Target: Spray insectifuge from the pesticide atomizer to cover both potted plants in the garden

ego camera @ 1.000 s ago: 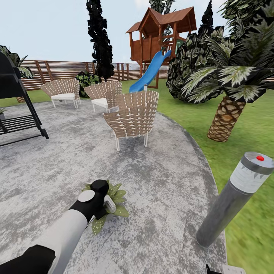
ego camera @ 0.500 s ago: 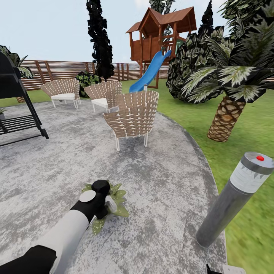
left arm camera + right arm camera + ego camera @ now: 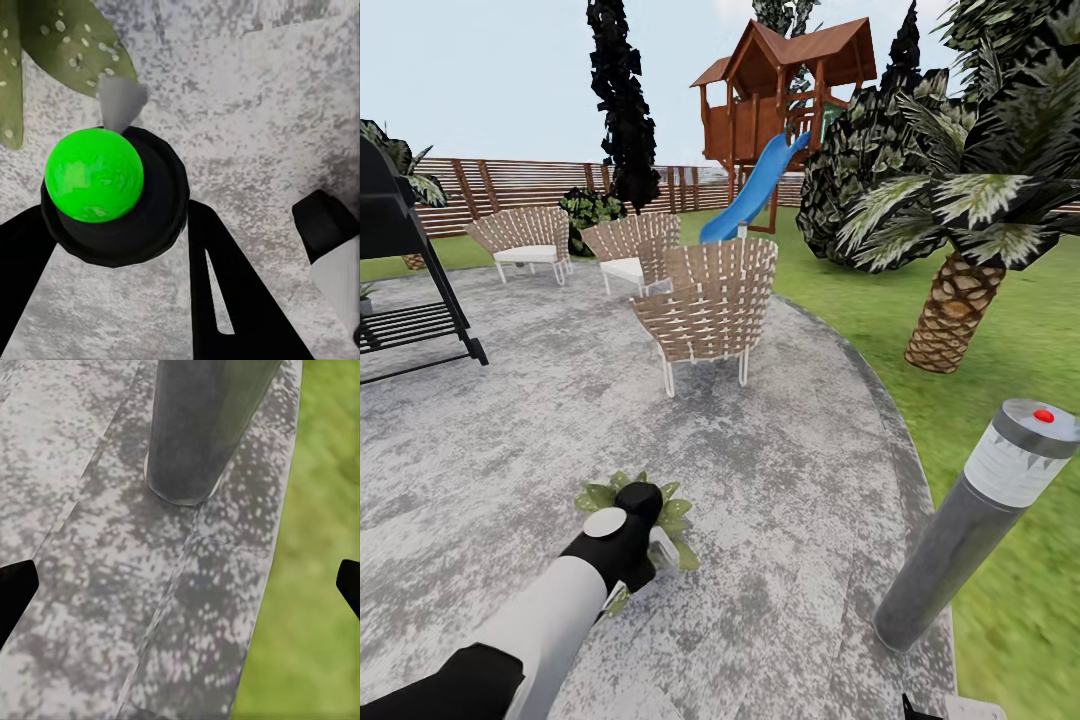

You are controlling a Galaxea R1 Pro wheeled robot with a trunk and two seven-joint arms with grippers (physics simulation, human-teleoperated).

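A potted plant (image 3: 672, 518) with speckled green leaves sits on the stone patio (image 3: 780, 480), close in front of me. My left gripper (image 3: 648, 545) hangs right over it, pointing down. In the left wrist view the left gripper (image 3: 112, 232) is shut on the pesticide atomizer (image 3: 112, 202), a round black body seen from above with a bright green ball on top and a grey nozzle tip. Speckled leaves (image 3: 67, 45) lie just beyond the nozzle. My right gripper (image 3: 180, 592) is open low over the patio edge. A small green plant (image 3: 365, 291) peeks in at the far left.
A grey bollard lamp (image 3: 970, 520) with a red-dotted cap stands at the patio's right rim, its base (image 3: 199, 427) near my right gripper. Wicker chairs (image 3: 710, 305) stand ahead, a black grill (image 3: 400, 280) at the left, a palm (image 3: 955, 310) on the lawn to the right.
My left arm has shifted a little to the right and nearer to me over the plant, uncovering more of its far leaves. Nothing else has moved.
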